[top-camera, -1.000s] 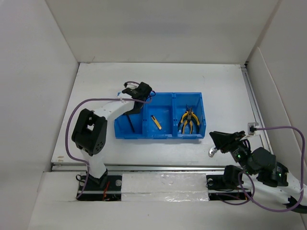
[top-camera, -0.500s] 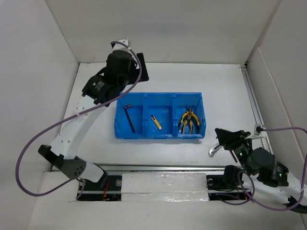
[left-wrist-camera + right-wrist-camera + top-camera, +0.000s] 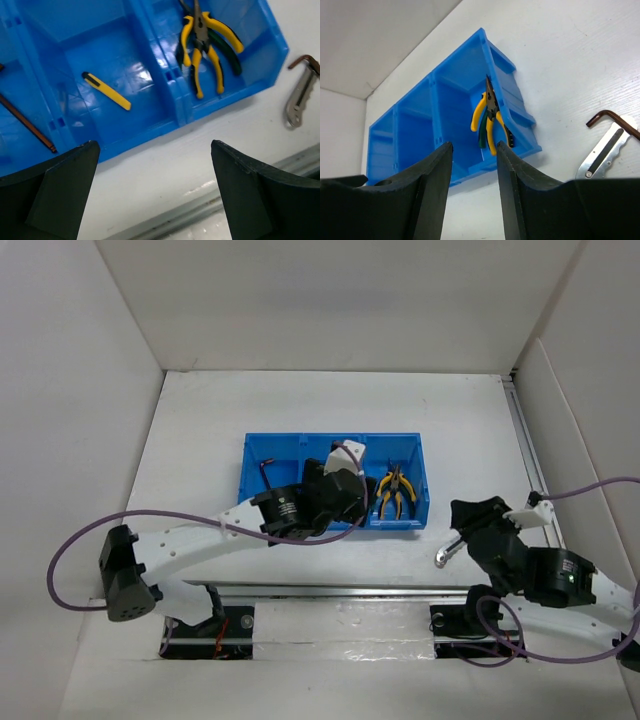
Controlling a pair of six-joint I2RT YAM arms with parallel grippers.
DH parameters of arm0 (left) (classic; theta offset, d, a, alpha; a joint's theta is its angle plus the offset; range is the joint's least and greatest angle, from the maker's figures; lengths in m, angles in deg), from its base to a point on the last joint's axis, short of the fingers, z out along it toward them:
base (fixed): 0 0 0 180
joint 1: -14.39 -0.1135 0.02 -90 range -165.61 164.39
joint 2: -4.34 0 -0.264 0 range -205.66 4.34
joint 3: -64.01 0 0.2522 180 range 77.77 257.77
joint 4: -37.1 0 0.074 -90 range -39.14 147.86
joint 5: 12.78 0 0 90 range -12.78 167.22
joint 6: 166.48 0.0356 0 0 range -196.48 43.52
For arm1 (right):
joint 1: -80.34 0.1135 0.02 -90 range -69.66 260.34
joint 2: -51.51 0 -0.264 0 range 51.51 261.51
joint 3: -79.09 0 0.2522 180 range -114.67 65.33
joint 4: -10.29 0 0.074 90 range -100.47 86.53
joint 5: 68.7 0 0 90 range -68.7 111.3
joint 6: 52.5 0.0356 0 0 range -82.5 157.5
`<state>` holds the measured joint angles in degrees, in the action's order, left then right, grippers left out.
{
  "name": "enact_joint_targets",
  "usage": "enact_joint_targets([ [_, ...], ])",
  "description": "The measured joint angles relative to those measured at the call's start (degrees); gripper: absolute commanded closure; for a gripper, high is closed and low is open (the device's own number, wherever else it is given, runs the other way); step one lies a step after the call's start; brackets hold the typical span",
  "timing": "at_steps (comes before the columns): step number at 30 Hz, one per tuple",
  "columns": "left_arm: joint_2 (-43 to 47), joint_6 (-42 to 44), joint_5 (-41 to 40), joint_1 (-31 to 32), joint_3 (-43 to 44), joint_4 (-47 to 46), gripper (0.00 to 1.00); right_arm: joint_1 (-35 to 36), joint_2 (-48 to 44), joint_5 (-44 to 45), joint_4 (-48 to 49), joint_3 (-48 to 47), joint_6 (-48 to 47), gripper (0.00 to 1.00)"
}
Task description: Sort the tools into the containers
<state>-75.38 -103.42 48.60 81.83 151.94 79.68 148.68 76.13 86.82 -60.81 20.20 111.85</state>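
The blue tray (image 3: pixel 283 446) has three compartments. A dark hex key (image 3: pixel 268 468) lies in the left one, shown too in the left wrist view (image 3: pixel 27 125). The yellow-and-black stick tool (image 3: pixel 106 90) lies in the middle one. Yellow and green pliers (image 3: pixel 393 492) lie in the right one. A silver metal piece (image 3: pixel 447 553) lies on the table by the tray's front right corner, with a brown hex key (image 3: pixel 610 120) on it. My left gripper (image 3: pixel 335 490) hovers open and empty above the tray's middle front (image 3: pixel 152 145). My right gripper (image 3: pixel 468 515) is open and empty just right of the silver piece (image 3: pixel 473 146).
A metal rail (image 3: pixel 330 590) runs along the table's near edge in front of the tray. White walls enclose the table on the left, the back and the right (image 3: pixel 575 420). Purple cables (image 3: pixel 80 540) loop beside both arms.
My left arm has swung from the left compartment out behind the tray's far left corner, then back over the tray's middle front. My right gripper has shifted slightly beside the silver piece.
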Motion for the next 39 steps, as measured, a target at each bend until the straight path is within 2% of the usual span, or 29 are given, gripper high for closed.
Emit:
enact_joint_targets([
  [5, 9.75, -0.26, -2.56, -1.27, -12.26, -9.18, 0.08, 0.0, 4.9, 0.07, -2.51, -1.27, 5.68, 0.55],
  [11, 15.32, -0.09, -3.23, -0.28, -15.69, -16.5, 0.08, -4.42, 14.99, -1.2, -2.78, -4.9, 6.86, 0.55],
  [17, 19.04, 0.39, -3.76, 0.02, -20.55, -19.23, 0.05, -18.21, 23.26, -7.61, 3.06, -11.82, -2.43, 0.54],
  [21, 20.41, 0.5, -6.45, 0.02, -21.35, -19.63, 0.05, -29.66, 23.43, -14.6, 7.19, -13.79, -8.02, 0.54],
  [25, 20.87, 0.37, -9.51, 0.0, -21.35, -19.5, 0.05, -41.97, 22.16, -23.45, 10.08, -11.89, -9.09, 0.55],
  [32, 21.24, 0.02, -12.61, 0.02, -21.35, -19.26, 0.05, -62.12, 22.25, -35.85, 11.96, -2.54, -4.83, 0.54],
  [35, 21.24, -0.24, -14.16, 0.0, -21.35, -18.64, 0.05, -66.1, 19.85, -38.27, 12.63, 1.92, 0.79, 0.55],
  [39, 20.65, -0.7, -16.0, 0.02, -21.33, -17.79, 0.05, -66.82, 14.38, -39.58, 13.31, 7.41, 8.72, 0.54],
])
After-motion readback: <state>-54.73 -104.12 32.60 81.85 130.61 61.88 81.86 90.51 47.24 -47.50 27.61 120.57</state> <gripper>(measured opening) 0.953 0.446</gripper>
